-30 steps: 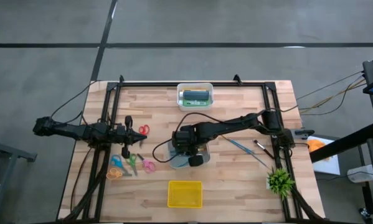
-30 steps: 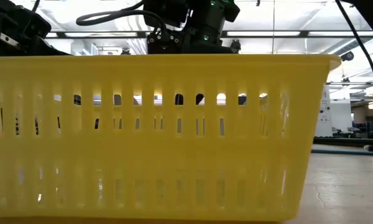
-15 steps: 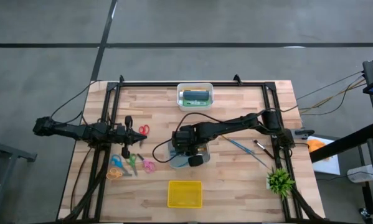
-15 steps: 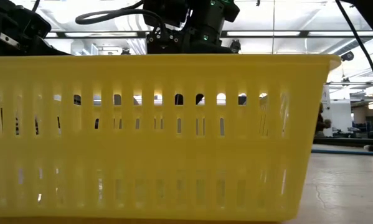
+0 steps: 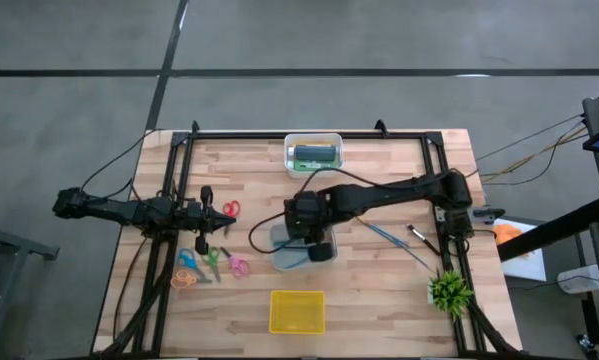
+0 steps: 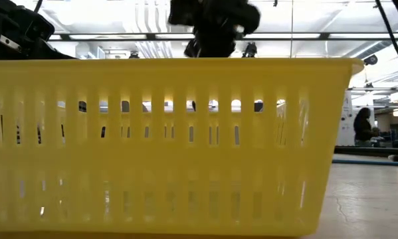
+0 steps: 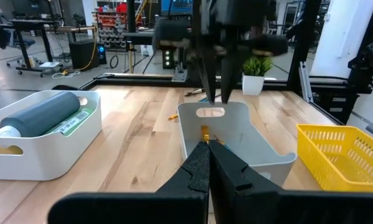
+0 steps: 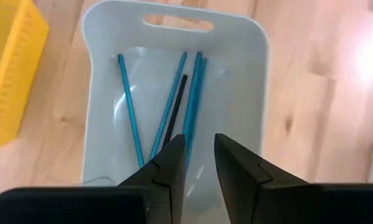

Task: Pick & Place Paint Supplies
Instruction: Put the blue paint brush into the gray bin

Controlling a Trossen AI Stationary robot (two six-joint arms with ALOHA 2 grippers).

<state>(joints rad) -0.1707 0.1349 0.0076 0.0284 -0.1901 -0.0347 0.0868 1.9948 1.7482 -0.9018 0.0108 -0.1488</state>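
Observation:
Several thin brushes (image 8: 174, 106), mostly blue-handled, lie flat in the pale grey bin (image 8: 261, 74) at mid-table. My right gripper (image 8: 200, 146) hangs above that bin, pointing steeply down. Its fingers are a little apart with nothing between them; it also shows in the left wrist view (image 7: 217, 98) and in the high view (image 5: 319, 248). Two more brushes (image 5: 384, 238) lie on the wood to the bin's right. A dark tube (image 7: 46, 112) lies in the white bin (image 5: 314, 155) at the far edge. My left gripper (image 7: 209, 149) waits shut at the table's left, holding nothing.
A yellow slotted basket (image 5: 297, 311) stands near the front edge and fills the low view (image 6: 172, 146). Coloured scissors (image 5: 211, 262) lie at front left, a red pair (image 5: 229, 208) beside my left gripper. A green spiky plant (image 5: 449, 290) stands at front right. A black frame (image 5: 309, 133) rims the table.
My right gripper has risen straight out of the grey bin, most of it in the last half second, and now hangs higher above the brushes. The brushes and the bin have stayed where they were.

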